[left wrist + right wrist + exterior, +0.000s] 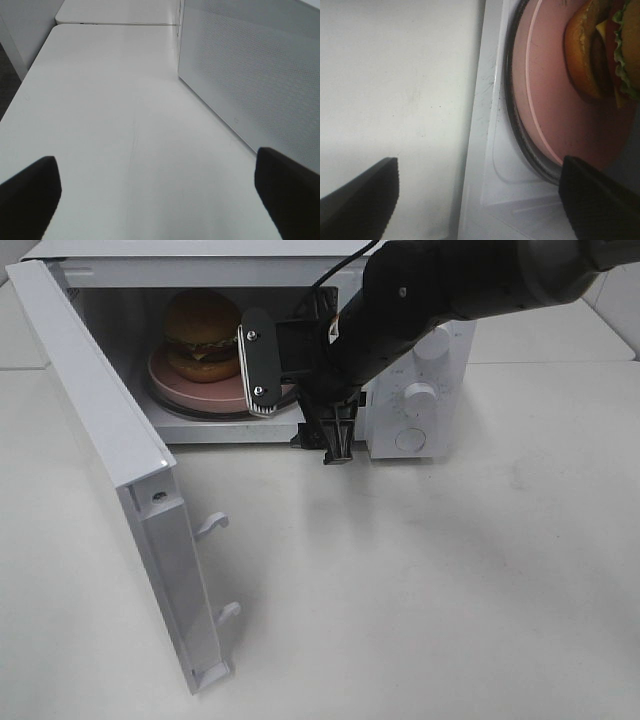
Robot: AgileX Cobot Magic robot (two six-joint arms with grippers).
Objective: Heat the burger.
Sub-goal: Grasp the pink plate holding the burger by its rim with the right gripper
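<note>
Golden-brown burger inside microwave, just beyond right tool

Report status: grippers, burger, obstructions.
Left gripper open, beside the door. Right gripper open at the microwave mouth. Burger on pink plate inside. Door not yet shut.

The burger, golden bun and green lettuce, sits upright on a pink plate inside the microwave.

High cam looks down on the open microwave. Right wrist cam sits close, plate just past the right fingers, same plate the high cam sees. Left wrist cam: table and door beyond the left fingers.
</note>
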